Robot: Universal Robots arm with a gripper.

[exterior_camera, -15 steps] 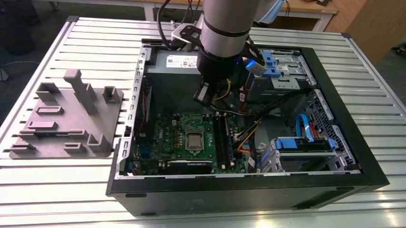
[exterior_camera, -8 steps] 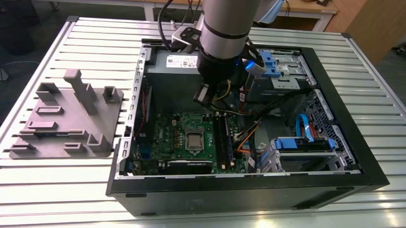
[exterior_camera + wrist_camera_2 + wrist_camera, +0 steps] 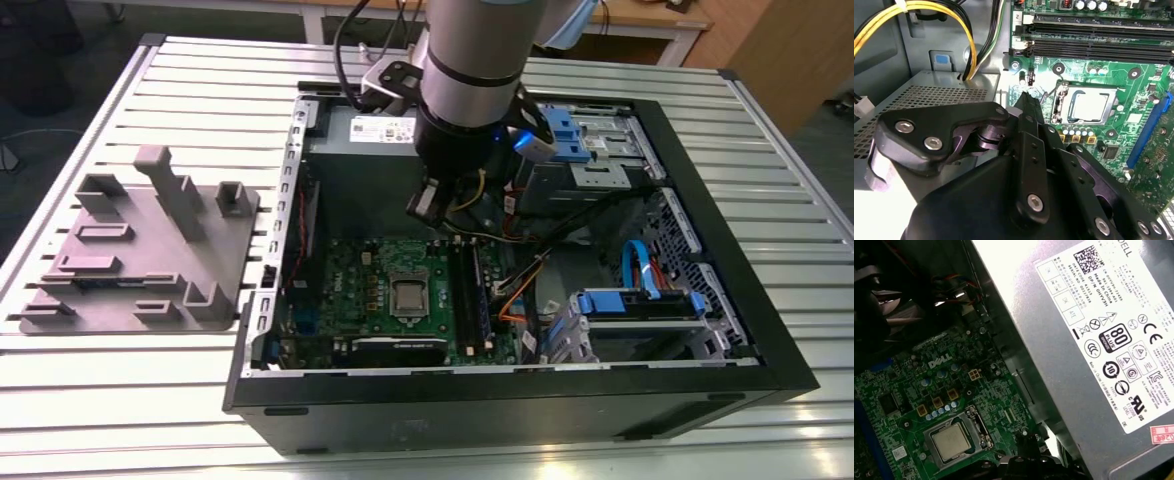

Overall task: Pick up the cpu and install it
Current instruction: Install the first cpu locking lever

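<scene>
The cpu (image 3: 407, 293) lies flat in the dark socket on the green motherboard (image 3: 350, 275), silver top up, inside the open computer case. Both wrist views show the cpu (image 3: 1089, 106) (image 3: 951, 442) seated within the socket's metal frame. My gripper (image 3: 424, 205) hangs above the board's far edge, between the socket and the power supply, clear of the chip. In the second wrist view the black fingers come together at their tips, so the gripper (image 3: 1025, 97) is shut with nothing in it. Its dark tip (image 3: 1026, 462) sits beside the socket.
A grey power supply (image 3: 374, 130) (image 3: 1094, 340) stands close behind the gripper, with yellow cables (image 3: 914, 10) running from it. Memory slots (image 3: 1094, 45) lie on one side of the socket. A blue-handled drive cage (image 3: 641, 300) fills the case's right side. A grey plastic tray (image 3: 134, 260) lies at the exterior view's left.
</scene>
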